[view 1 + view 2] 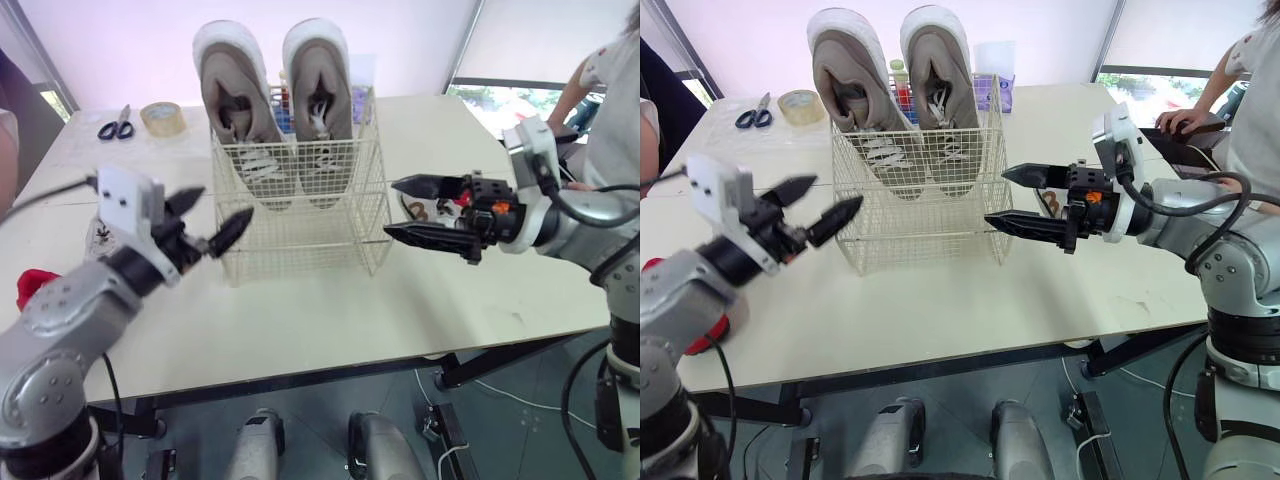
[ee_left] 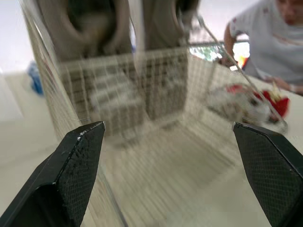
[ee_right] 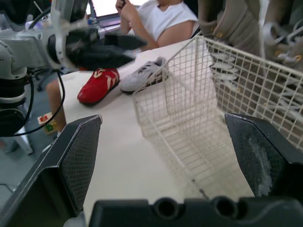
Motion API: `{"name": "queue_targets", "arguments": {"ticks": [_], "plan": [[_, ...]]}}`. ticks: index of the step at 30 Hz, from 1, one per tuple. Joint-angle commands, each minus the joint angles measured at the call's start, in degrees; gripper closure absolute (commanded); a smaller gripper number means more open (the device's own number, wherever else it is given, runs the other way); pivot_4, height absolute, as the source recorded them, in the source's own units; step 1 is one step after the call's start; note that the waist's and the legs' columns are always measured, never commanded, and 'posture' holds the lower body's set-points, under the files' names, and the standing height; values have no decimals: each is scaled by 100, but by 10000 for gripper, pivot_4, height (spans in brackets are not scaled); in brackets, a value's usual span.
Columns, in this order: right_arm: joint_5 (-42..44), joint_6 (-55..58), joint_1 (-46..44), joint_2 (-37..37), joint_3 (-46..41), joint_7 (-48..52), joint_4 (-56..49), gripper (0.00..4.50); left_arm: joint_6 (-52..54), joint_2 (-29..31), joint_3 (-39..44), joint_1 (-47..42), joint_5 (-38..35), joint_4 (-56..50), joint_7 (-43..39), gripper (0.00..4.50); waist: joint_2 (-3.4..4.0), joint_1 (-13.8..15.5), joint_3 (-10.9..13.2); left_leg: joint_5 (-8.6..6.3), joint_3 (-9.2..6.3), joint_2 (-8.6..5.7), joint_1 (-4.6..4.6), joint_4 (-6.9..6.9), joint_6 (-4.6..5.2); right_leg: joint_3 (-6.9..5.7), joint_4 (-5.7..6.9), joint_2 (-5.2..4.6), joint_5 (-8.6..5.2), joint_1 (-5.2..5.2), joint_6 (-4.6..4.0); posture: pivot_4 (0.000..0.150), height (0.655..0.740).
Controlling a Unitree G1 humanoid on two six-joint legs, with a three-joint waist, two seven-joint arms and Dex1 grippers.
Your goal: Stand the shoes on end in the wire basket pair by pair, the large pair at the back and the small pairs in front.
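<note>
Nearest, at lower left of the head view: left hand (image 1: 227,201), fingers spread wide, pinching nothing, tips just beside the basket (image 1: 300,255). Opposite, at centre right: right hand (image 1: 389,208), likewise spread and empty, pointing at the basket's other side.

Between them on the tabletop (image 1: 330,320): basket upright, large pair (image 1: 275,90) already on end along its back wall, heels up above the rim, toes down. Front half bare.

Small shoes not yet in. Red shoe (image 3: 97,85) and pale shoe (image 3: 142,75) flat on the tabletop at far left, beyond the left hand. More small shoes (image 2: 246,101), white and red, just right of the basket, behind the right hand. Scissors (image 1: 117,123) and tape (image 1: 160,117) at upper left, side by side. Person (image 1: 610,110) at the upper right edge.

Looks like the start of the small pairs. Possible trouble from here:
- Could shove or tip the basket by brushing a wall with either hand, both being so close.
- Could snag a fingertip in the mesh on the way in or out.
- Could split a pair, with red and pale shoes lying on both sides.
- Could lose a small shoe flat, with nothing in the bare front to lean on.
- Could knock the tall pair forward while reaching in.
</note>
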Motion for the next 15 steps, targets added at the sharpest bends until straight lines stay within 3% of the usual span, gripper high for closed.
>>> {"name": "queue_targets", "arguments": {"ticks": [1,4,5,6,7,9,11,15], "plan": [[138,88,44,-84,-85,63,-203,0,-135,185,290,368,-716,-385,148,669,36,-71,4,4,-128,-87,-5,-2,6,-101,21,-63,-42,34,32,1500,7400],[132,177,181,-152,-49,123,-303,0,-285,365,293,741,-1043,-483,234,669,66,-121,10,1,-577,-384,-6,-19,1,-143,92,-88,-153,89,94,1500,7400],[112,201,259,-196,-38,151,-355,0,-342,409,300,878,-1146,-520,275,669,61,-118,8,0,-773,-524,-2,-37,-1,-78,183,-83,-248,75,97,1500,7400],[89,215,336,-235,-33,173,-404,0,-400,457,309,1026,-1263,-554,308,669,59,-95,8,0,-861,-619,24,-102,-2,8,234,-84,-315,65,92,1500,7400],[85,227,401,-266,-44,184,-437,0,-471,499,305,1159,-1371,-589,345,669,57,-61,7,0,-876,-659,53,-188,-2,67,237,-83,-329,65,84,1500,7400],[166,303,476,-291,-115,143,-444,0,-587,625,294,1440,-1576,-660,354,669,69,32,4,15,-776,-650,90,-284,11,70,232,-133,-337,69,36,1500,7400],[211,387,550,-329,-171,85,-458,0,-708,744,256,1677,-1798,-700,353,669,96,68,-5,56,-698,-550,93,-284,2,66,237,-82,-321,66,-43,1500,7400],[294,486,707,-385,-280,45,-555,0,-950,1035,139,1958,-2128,-731,301,669,96,39,-5,85,-636,-467,93,-280,-29,66,201,-54,-330,69,-41,1500,7400]]}}
